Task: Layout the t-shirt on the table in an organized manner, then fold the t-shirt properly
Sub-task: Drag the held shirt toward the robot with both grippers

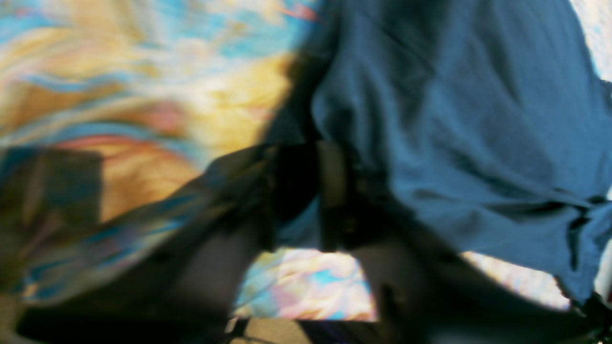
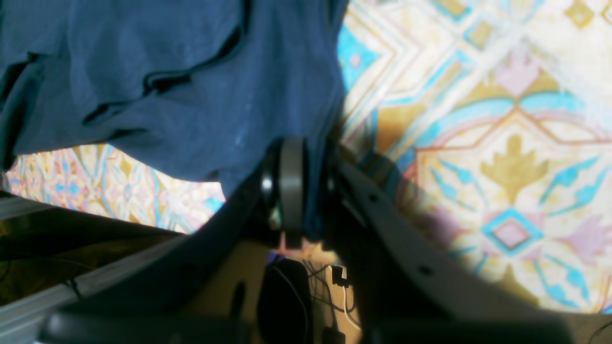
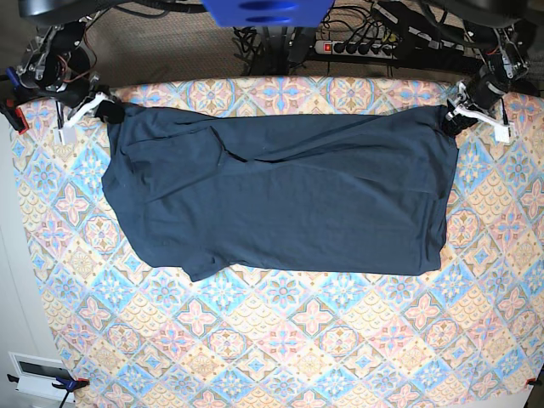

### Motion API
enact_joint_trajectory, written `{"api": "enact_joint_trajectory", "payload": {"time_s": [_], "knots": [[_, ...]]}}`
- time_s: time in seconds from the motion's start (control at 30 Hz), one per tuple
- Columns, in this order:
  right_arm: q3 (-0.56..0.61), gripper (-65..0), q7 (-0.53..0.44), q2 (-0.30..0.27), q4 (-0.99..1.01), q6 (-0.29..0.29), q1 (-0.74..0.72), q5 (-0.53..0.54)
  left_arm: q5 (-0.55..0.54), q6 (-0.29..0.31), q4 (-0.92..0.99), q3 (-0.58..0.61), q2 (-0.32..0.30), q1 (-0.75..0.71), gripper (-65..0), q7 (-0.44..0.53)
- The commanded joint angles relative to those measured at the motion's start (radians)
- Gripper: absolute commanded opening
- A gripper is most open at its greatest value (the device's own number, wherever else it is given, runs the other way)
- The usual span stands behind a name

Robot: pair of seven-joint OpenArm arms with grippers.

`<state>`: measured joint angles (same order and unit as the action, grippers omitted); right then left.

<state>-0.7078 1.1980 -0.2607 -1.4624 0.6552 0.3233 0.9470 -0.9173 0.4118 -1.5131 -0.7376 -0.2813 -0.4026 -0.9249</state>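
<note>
The dark navy t-shirt (image 3: 280, 204) lies spread wide across the patterned table (image 3: 280, 348), with one sleeve poking out at the lower left. At the far left corner of the shirt my right gripper (image 3: 106, 110) holds the cloth. In the right wrist view that gripper (image 2: 311, 191) is shut on a fold of the t-shirt (image 2: 167, 71), lifted a little above the table (image 2: 502, 143). My left gripper (image 3: 453, 117) sits at the shirt's far right corner. The left wrist view is smeared: the gripper (image 1: 306, 200) shows against the t-shirt (image 1: 454, 119), and its jaws are unreadable.
A power strip with cables (image 3: 357, 44) lies behind the table's far edge, nearer to the right arm base. A white box (image 3: 34, 374) stands off the near left corner. Past the table edge, cables (image 2: 334, 286) show on the floor.
</note>
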Motion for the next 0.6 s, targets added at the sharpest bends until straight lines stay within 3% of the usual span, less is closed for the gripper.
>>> {"api": "enact_joint_trajectory", "payload": {"time_s": [0.0,0.13,0.57], "knots": [[-0.006,-65.0,-0.010,-0.018,-0.014,0.008,0.000,0.017,-0.007,0.005,-0.016,-0.012,-0.022,-0.006,-41.9,0.016],[-0.005,-65.0,-0.010,-0.018,-0.014,0.008,0.000,0.017,-0.007,0.005,-0.013,-0.012,0.001,-0.002,-35.4,0.016],[-0.006,-65.0,-0.010,-0.018,-0.014,0.008,0.001,0.017,0.005,0.005,0.158,0.022,0.058,0.127,-35.6,0.023]]}}
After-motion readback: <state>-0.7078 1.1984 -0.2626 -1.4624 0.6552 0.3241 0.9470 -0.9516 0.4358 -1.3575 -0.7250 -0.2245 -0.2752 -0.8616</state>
